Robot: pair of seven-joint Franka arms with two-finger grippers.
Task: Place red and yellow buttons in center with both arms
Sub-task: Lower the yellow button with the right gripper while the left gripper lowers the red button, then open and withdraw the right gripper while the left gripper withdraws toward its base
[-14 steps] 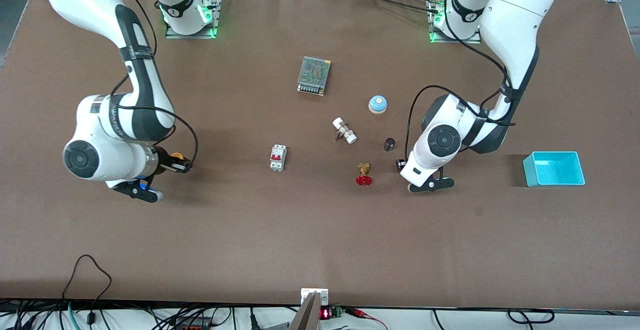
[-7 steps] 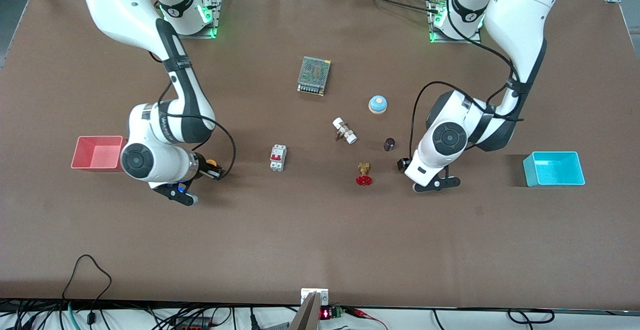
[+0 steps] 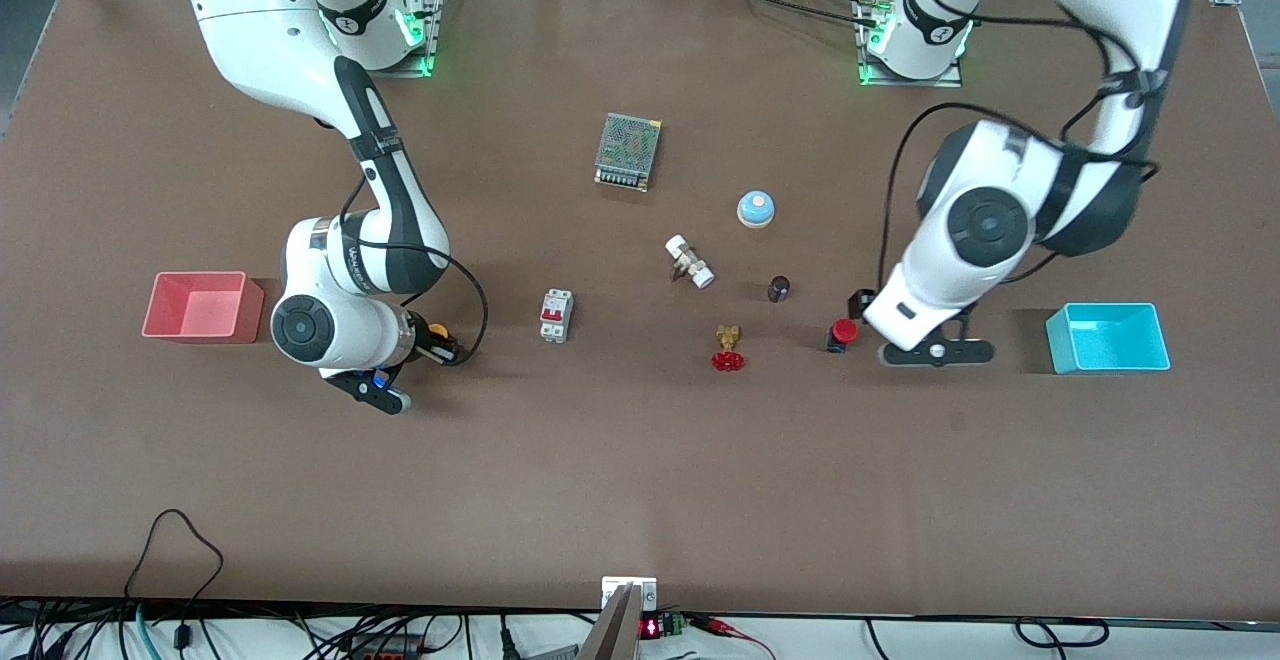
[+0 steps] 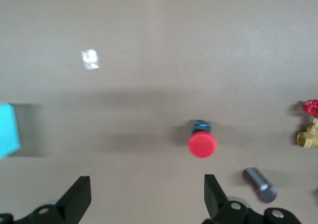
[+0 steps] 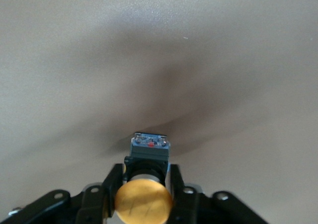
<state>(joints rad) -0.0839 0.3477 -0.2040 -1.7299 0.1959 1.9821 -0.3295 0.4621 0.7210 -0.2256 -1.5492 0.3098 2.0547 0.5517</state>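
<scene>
On the brown desk (image 3: 640, 460), the red button (image 3: 843, 333) stands free beside the brass valve (image 3: 728, 348), toward the left arm's end. Above it, the left gripper (image 4: 144, 194) is spread wide and empty. The right gripper (image 5: 143, 184) is clenched on the yellow button (image 5: 143, 200), black body between its fingers, near the red bin (image 3: 197, 306).

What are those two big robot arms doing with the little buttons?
The right gripper is shut on the yellow button and holds it over the table, between the red bin and the white switch. The left gripper is open and empty. The red button sits on the table beside the brass valve.
</scene>
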